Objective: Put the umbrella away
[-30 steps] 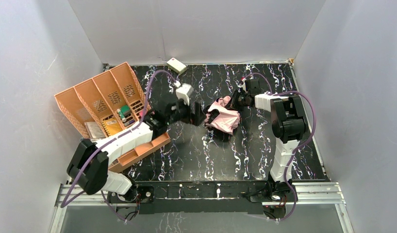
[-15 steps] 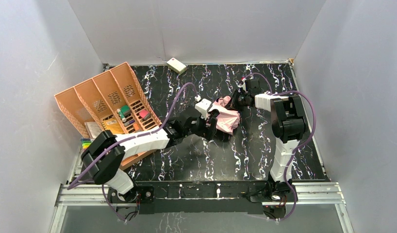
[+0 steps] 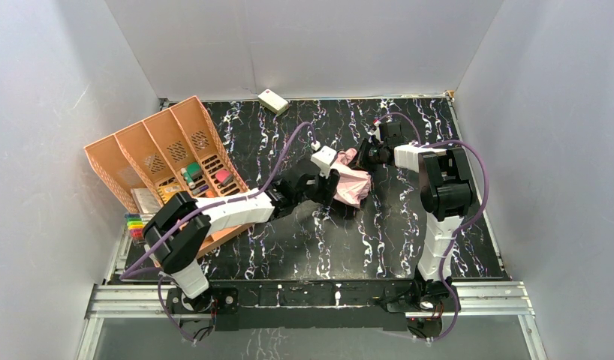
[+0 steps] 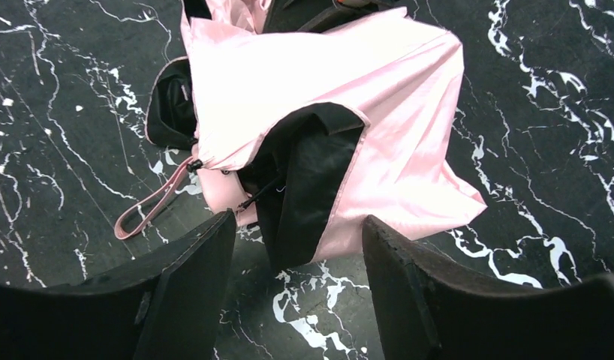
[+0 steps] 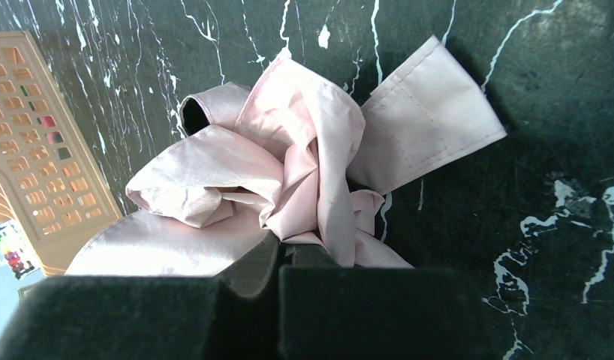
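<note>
The umbrella (image 3: 349, 182) lies crumpled in the middle of the black marble table, shiny pink fabric with black folds. In the left wrist view its fabric (image 4: 319, 97) fills the top, with the pink strap (image 4: 150, 206) looped at the left. My left gripper (image 3: 326, 189) is open just at the umbrella's near-left edge, and its fingers (image 4: 191, 285) stand either side of a black fold without touching it. My right gripper (image 3: 366, 155) is at the umbrella's far right end, shut on a bunch of pink fabric (image 5: 289, 165).
An orange divided organiser (image 3: 125, 166) holding small items stands tilted at the left. A small cream box (image 3: 273, 100) lies by the back wall. Coloured markers (image 3: 135, 223) lie at the left table edge. Grey walls close three sides.
My left arm has moved slightly right and down at the umbrella's near-left edge, with its gripper open. The right arm and the umbrella have not moved.
</note>
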Motion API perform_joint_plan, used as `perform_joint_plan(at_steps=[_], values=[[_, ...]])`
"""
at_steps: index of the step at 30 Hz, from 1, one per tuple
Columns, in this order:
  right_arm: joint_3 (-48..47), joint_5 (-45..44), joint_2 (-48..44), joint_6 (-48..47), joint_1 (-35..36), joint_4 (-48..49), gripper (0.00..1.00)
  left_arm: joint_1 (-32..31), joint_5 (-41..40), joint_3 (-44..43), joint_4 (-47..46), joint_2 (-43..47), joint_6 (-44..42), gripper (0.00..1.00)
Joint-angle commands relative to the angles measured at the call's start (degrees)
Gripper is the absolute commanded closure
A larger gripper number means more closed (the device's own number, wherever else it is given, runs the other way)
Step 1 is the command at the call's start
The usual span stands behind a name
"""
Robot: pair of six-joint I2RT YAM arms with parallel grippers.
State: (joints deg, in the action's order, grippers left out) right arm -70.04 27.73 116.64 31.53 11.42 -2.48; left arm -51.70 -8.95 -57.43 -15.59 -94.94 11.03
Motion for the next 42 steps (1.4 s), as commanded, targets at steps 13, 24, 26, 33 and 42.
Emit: perform_joint_plan(at_steps=[13,24,26,33,42], values=[[1.37,-7.84,3.44,-3.32,-0.98,-4.50,1.00,1.43,4.12,-3.94,-0.65,-0.72,-1.08,0.81],[1.30,-7.76,3.98,-3.31,-0.89,-4.36,1.00,1.42,20.54,-12.60,10.66,5.36,0.12,1.00],[1.36,-7.72,4.14,-3.29,-0.92,-4.37,1.00,1.43,22.52,-13.74,12.93,6.35,0.67,1.00],[1.31,-7.57,4.53,-3.31,-0.92,-4.29,1.00,1.43,32.38,-15.74,15.24,8.08,2.61,1.00],[1.22,-7.55,4.97,-3.28,-0.87,-4.31,1.00,1.43,32.81,-12.91,15.86,11.38,3.65,0.52]])
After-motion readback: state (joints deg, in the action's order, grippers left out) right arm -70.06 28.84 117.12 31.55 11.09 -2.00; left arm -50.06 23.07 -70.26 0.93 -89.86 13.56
